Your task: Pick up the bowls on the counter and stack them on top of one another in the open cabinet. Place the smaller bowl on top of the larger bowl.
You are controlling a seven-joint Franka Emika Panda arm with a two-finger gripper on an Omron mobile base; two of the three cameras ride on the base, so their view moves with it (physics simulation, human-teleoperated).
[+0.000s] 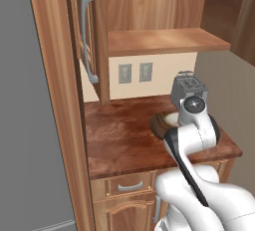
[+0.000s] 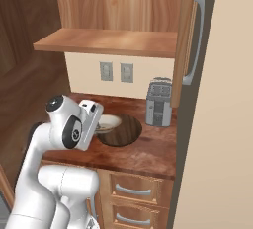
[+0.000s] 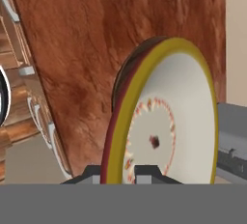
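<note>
The smaller bowl (image 3: 169, 121), cream-white with a tan-yellow rim, looms close in the hand view. My gripper (image 3: 118, 172) straddles its rim, one fingertip (image 3: 94, 172) outside and the other inside, closed on the rim. The larger bowl (image 3: 126, 73), dark brown, lies on the counter below it. From the right base view the smaller bowl (image 2: 109, 123) is held in the air above the larger bowl (image 2: 121, 132) on the counter (image 2: 148, 154), with my hand over it. My arm hides most of both bowls in the left base view. Above hangs the open cabinet with its shelf (image 1: 164, 41).
A boxy grey coffee machine stands on the counter just right of the bowls. The cabinet door with its grey bar handle (image 1: 87, 41) stands open at the left. Two wall sockets (image 1: 134, 73) sit under the shelf. Drawers (image 2: 133, 191) run below the counter.
</note>
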